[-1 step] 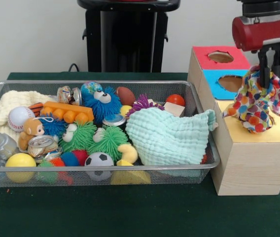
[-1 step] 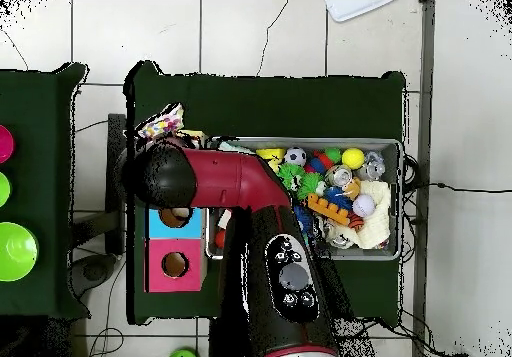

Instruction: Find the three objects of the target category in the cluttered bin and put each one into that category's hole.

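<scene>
Front view shows the gripper (image 1: 269,74) pinching a multicoloured dotted cloth (image 1: 256,106), which hangs over the wooden box's yellow section (image 1: 278,133) (its hole hidden beneath the cloth).

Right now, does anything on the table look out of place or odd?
Only the multicoloured polka-dot cloth: it hangs bunched from the gripper over the wooden box's yellow top, not yet in any hole. The wire bin is cluttered, but nothing has spilled.
</scene>
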{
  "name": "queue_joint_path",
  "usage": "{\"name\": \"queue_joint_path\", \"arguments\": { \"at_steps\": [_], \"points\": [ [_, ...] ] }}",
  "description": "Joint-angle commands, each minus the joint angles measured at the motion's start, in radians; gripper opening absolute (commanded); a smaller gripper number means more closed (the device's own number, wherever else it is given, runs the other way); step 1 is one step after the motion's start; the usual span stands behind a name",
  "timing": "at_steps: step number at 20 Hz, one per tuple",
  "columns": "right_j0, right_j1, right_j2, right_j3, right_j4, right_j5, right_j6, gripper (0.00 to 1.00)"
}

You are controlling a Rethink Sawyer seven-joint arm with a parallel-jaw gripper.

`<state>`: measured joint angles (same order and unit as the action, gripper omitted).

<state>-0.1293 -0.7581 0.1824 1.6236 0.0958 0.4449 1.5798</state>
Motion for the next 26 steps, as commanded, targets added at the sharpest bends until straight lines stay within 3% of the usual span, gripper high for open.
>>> {"name": "queue_joint_path", "arguments": {
  "at_steps": [1, 26],
  "points": [
    [0.000, 0.058, -0.023, -0.004, -0.052, -0.048, 0.129, 0.00],
    [0.009, 0.130, -0.042, -0.018, -0.053, -0.139, 0.128, 0.00]
  ]
}}
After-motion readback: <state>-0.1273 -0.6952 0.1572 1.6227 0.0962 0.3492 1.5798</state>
